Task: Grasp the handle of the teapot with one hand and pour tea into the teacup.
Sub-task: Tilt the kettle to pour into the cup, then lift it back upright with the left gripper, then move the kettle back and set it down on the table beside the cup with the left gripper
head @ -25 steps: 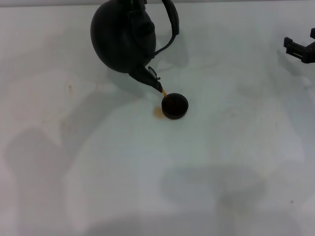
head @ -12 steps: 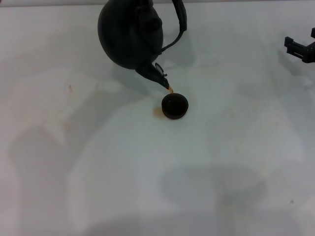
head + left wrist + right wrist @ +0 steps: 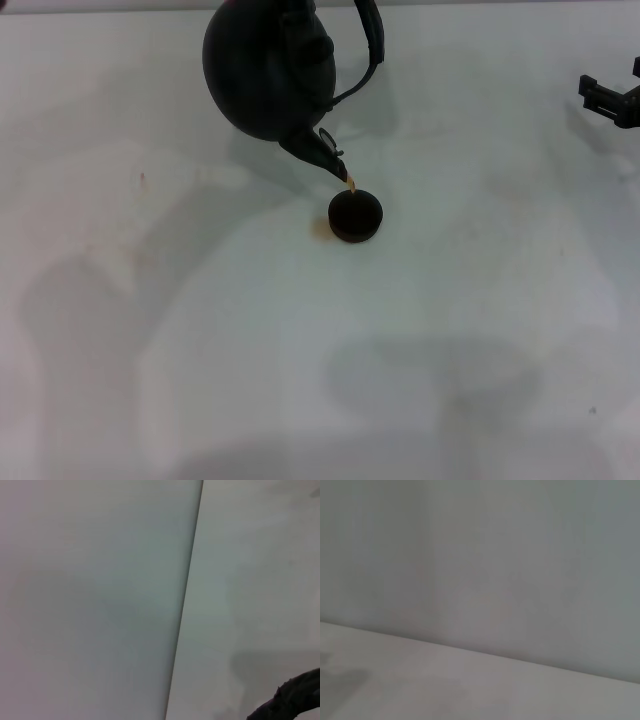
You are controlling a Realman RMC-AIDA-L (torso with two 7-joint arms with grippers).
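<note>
The black teapot [image 3: 268, 70] hangs tilted above the white table at the back centre. Its spout [image 3: 322, 152] points down toward the small black teacup [image 3: 355, 215]. A thin amber stream [image 3: 349, 183] runs from the spout tip to the cup's far rim. The arched handle [image 3: 374, 38] curves up past the picture's top edge; a piece of it shows in the left wrist view [image 3: 290, 702]. My left gripper is out of view above the pot. My right gripper [image 3: 612, 100] is parked at the far right edge, away from both.
A small amber stain [image 3: 320, 230] lies on the white table [image 3: 200, 330] just left of the cup. The table's back edge [image 3: 500, 3] runs behind the teapot. The wrist views show a bare wall and table surface.
The teapot has shifted to the right and a little back, bringing the spout tip over the cup's rim. The cup and the right arm have not moved.
</note>
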